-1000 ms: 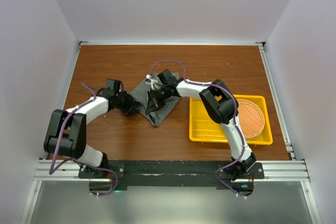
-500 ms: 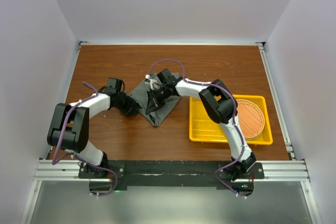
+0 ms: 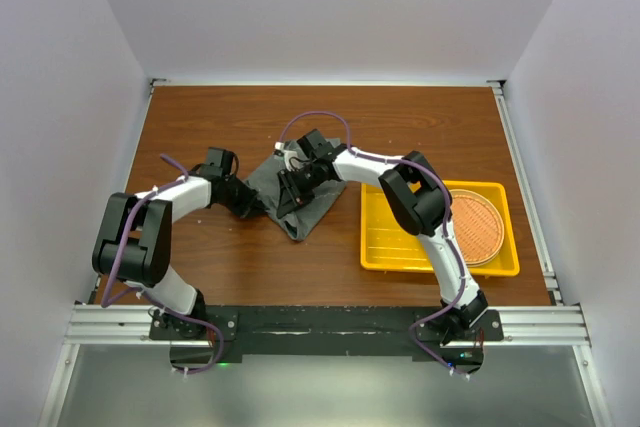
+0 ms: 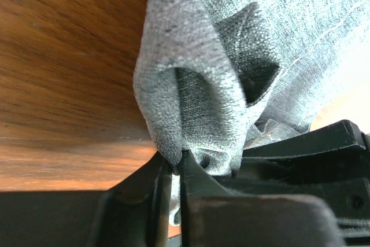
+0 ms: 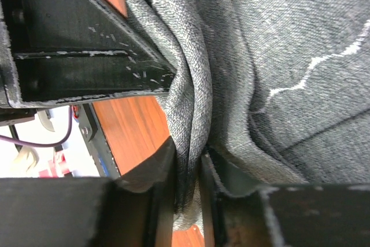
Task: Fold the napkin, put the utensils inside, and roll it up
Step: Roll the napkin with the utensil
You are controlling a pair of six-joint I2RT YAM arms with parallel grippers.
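Left claw [image 4: 176, 165] is pinching a bunched-up fold of the napkin [image 3: 312, 209] between its two fingers, and the fingers are squeezing close together on the cloth. Right claw [image 5: 188, 169] is gripping the napkin too, with a thick fold of grey cloth sitting tight between its fingers. Both claws are meeting over the napkin, which is lying near the middle of the brown table [image 3: 420, 127], just to the left of the yellow tray [image 3: 385, 249].

My guess is that the job is only just getting going. The napkin is looking crumpled and partly doubled over, not neat and flat, so the folding step seems to be happening right now and is not looking finished. No utensils are showing inside the cloth, and nothing is looking rolled up. So putting the utensils in and rolling the napkin are both waiting to be done.

Lots of things are hiding. The utensils are not showing up anywhere, not on the table and not in the tray, where only a round orange-brown mat [image 3: 478, 227] is sitting. They may be lying under an arm or under the cloth, but I cannot tell. From above, the two arms are covering much of the napkin, so its real shape is hard to make out. Up close, the wrist cameras are filling up with grey cloth, and the napkin's edges are getting cut off.
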